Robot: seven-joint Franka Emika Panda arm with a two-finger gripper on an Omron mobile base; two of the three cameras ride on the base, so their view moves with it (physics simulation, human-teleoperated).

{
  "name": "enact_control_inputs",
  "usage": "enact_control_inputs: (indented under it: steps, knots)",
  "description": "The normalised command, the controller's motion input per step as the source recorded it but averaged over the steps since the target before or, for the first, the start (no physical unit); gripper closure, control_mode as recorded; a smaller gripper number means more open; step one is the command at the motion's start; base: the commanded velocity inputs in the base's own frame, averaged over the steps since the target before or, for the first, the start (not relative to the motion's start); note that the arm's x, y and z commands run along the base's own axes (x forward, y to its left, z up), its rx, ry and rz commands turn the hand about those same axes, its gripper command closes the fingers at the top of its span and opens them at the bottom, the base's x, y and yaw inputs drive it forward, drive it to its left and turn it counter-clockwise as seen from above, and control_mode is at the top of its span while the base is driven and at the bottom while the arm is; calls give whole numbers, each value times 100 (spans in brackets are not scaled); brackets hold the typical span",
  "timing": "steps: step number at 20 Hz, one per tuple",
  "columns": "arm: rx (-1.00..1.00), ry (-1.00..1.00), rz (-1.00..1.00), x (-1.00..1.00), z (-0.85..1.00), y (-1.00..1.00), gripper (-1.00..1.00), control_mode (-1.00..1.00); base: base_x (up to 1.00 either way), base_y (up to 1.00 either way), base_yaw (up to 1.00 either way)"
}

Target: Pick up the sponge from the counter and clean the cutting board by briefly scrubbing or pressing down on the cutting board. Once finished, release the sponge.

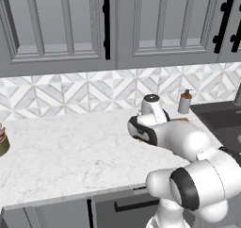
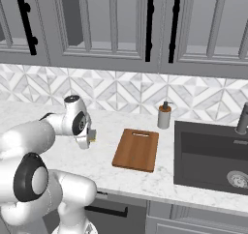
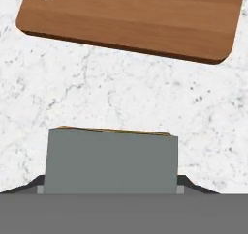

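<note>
Grey cabinets and a diamond-tile backsplash (image 2: pixel 121 95) are backing a white marble tabletop (image 2: pixel 111 168), with a dark sink (image 2: pixel 213 155) set in at the right end and a soap dispenser (image 2: pixel 164 115) standing by the wall.

The hand (image 2: pixel 90 137) is hanging above the tabletop, off to the left of the cutting board (image 2: pixel 136 149), with bare marble between the two. It is gripping the sponge (image 3: pixel 111 161): in the hand view the grey face of the sponge is sitting between the two finger tips, a thin yellow layer edging its far side, so the fingers are closed onto it at roughly sponge width. In the right base view the sponge (image 2: pixel 91 135) is showing as a small block at the tip of the hand, clear of the marble.

Key relation: the cutting board (image 3: pixel 133 18) is lying ahead of the hand, its long axis running across the hand view, slightly skewed, its near edge facing the sponge.

Judgement: grasp step looks done; carry toward the board is under way. The coming move needs travel rightward over the board, then a descent to press.
</note>
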Motion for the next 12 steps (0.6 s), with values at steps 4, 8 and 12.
enact_control_inputs:
  steps: [4,8,12]
  knots:
    - [0,8,0,12,-67,2,100,-100,0,0,0]
    - [0,6,0,8,-66,0,100,-100,0,0,0]
    - [0,4,0,12,-59,3,-100,-100,0,0,0]
